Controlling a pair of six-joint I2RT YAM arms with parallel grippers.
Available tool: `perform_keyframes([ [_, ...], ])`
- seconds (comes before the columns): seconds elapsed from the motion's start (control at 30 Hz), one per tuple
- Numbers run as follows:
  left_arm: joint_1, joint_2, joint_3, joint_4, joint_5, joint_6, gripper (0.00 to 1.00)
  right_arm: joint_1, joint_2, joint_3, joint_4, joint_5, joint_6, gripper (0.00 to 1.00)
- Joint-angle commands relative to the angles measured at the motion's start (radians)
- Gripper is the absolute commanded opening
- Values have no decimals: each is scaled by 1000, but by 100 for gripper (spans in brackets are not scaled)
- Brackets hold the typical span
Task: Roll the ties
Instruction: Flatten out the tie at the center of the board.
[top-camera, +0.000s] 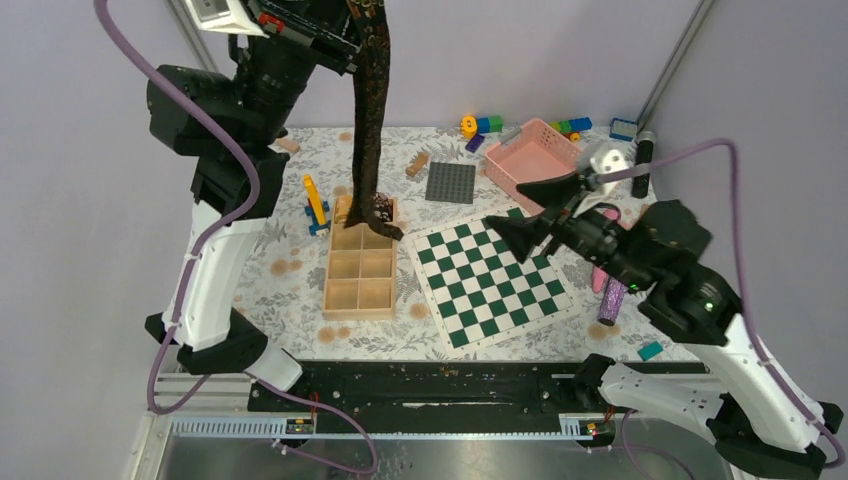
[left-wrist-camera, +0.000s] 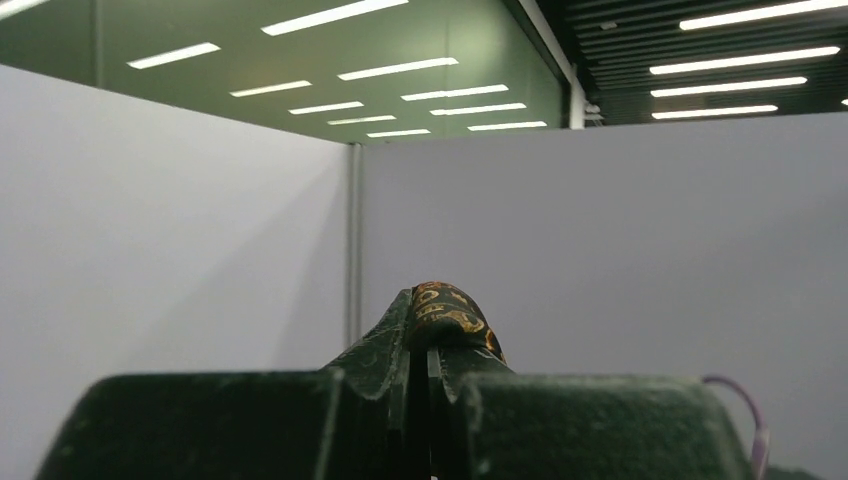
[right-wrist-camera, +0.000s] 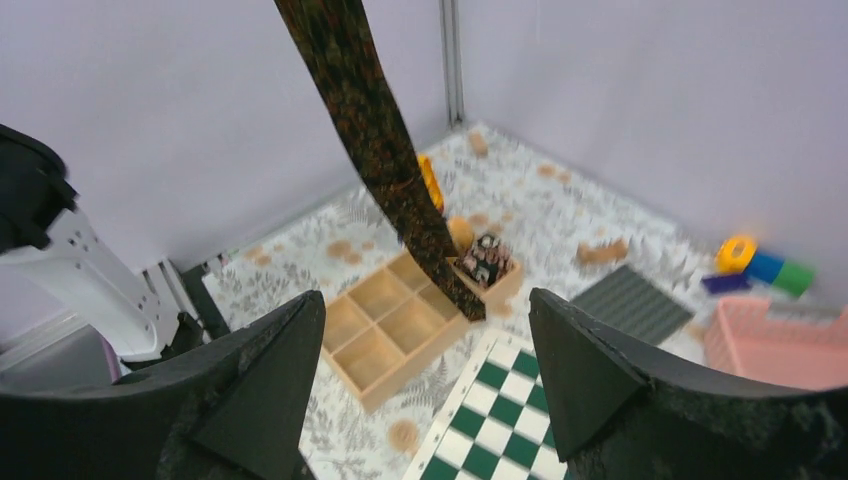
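Top external: left gripper (left-wrist-camera: 428, 345) clamps the mottled dark tie (top-camera: 370, 130) high above the wooden box (top-camera: 345, 300), tip reaching the box's far-right corner. Well apart to the box's right, the right gripper (top-camera: 530, 212) gapes wide.

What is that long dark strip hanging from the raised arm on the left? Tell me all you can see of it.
It is a necktie: long, narrow, of dark cloth with a mottled golden-brown pattern. It hangs almost straight down, unrolled, a little narrower toward the bottom. Its top end is pinched between the shut left fingers, held high, with a small fold poking out above them. Its lower tip reaches the far end of the wooden box and seems to rest there.
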Motion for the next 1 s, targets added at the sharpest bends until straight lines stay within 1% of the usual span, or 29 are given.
perform_keyframes([
  [0.0,18,32,45,-69,154,-103,0,0,26,135,-74,-45,-127,82],
  [0.1,34,43,44,-74,227,-168,0,0,67,223,-113,-127,-171,80],
  [0.23,54,57,33,-67,327,-271,0,0,122,351,-171,-319,-221,76],
  [0.33,57,71,28,-41,405,-341,0,0,155,420,-192,-424,-237,72],
  [0.43,58,71,8,-13,450,-395,0,-2,176,467,-194,-469,-237,69],
  [0.6,56,62,-30,18,489,-437,0,-2,217,548,-195,-548,-247,65],
  [0.77,40,40,-94,44,534,-443,0,-10,261,632,-196,-579,-269,65],
  [0.97,-4,32,-130,59,572,-433,0,-47,359,764,-212,-653,-236,64],
])
